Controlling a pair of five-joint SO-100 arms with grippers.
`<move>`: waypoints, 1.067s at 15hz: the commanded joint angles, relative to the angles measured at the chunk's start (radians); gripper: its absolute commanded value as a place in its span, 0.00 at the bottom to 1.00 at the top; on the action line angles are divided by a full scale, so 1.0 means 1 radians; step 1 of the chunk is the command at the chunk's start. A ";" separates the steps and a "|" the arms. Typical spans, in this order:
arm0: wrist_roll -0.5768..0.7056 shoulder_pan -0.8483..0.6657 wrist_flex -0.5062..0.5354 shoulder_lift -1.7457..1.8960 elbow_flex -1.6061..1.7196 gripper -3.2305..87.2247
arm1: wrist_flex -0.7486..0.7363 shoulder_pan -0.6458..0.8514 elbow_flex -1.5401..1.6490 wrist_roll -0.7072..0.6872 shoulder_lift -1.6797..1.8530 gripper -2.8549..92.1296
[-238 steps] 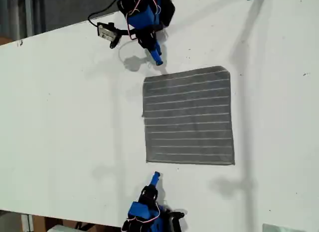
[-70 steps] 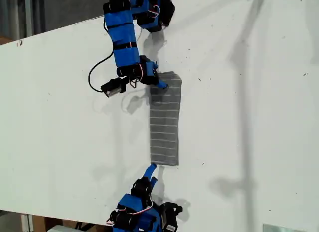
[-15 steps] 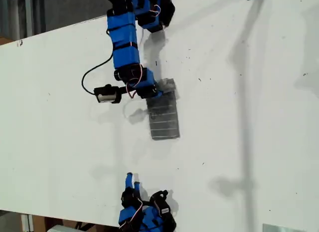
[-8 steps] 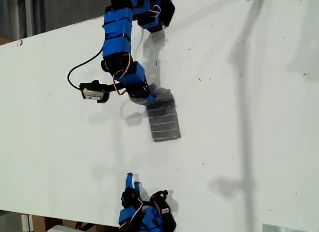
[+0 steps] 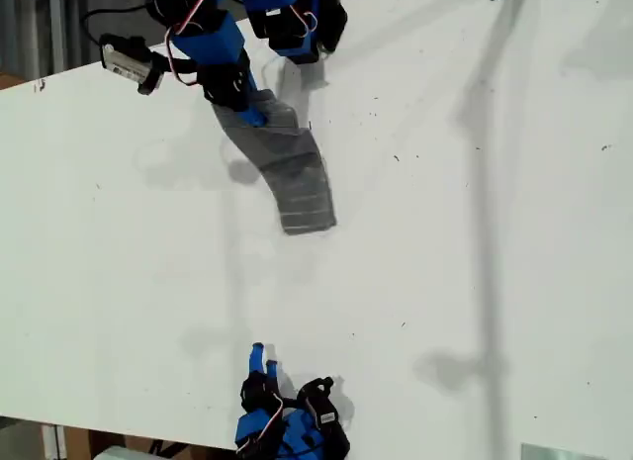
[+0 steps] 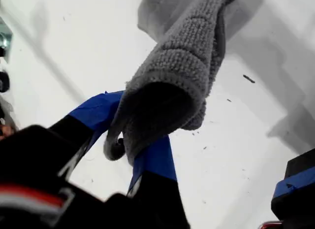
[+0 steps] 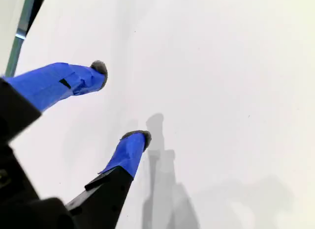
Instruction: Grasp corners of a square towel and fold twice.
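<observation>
Bright even light; soft shadows on white table; wrist views blurred up close.

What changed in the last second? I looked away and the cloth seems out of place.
My first gripper, shut on the towel, pulled back toward the exterior view's top left, dragging the folded cloth up and slantwise. My second gripper stayed open and parked near the bottom edge.

Towel: dark grey, pale stripes, folded into a narrow strip. One end lifted and pinched; free end trails onto the tabletop toward its middle. Nubby weave, bunched. Individual corners not distinguishable.
</observation>
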 commanded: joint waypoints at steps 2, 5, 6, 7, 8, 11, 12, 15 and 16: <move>-0.003 0.006 -0.012 0.005 0.005 0.29 | 0.138 0.035 0.017 0.014 0.130 0.03; -0.003 0.006 -0.014 0.005 0.005 0.28 | 0.114 0.055 0.098 -0.008 0.144 0.03; -0.003 0.006 -0.014 0.005 0.005 0.28 | 0.087 0.057 0.114 -0.031 0.107 0.03; -0.003 0.006 -0.014 0.005 0.005 0.28 | 0.058 0.057 0.120 -0.064 0.054 0.03; -0.002 0.006 -0.015 0.005 0.005 0.28 | 0.031 0.052 0.120 -0.089 -0.011 0.03; -0.002 0.006 -0.015 0.005 0.006 0.28 | -0.074 0.023 0.098 -0.167 -0.207 0.03; 0.000 0.006 -0.015 0.005 0.006 0.28 | -0.100 0.009 0.067 -0.193 -0.299 0.03; 0.000 0.009 -0.015 0.005 0.006 0.28 | -0.155 -0.031 -0.098 -0.268 -0.592 0.03; 0.000 0.009 -0.015 0.005 0.006 0.28 | -0.183 -0.035 -0.144 -0.281 -0.669 0.03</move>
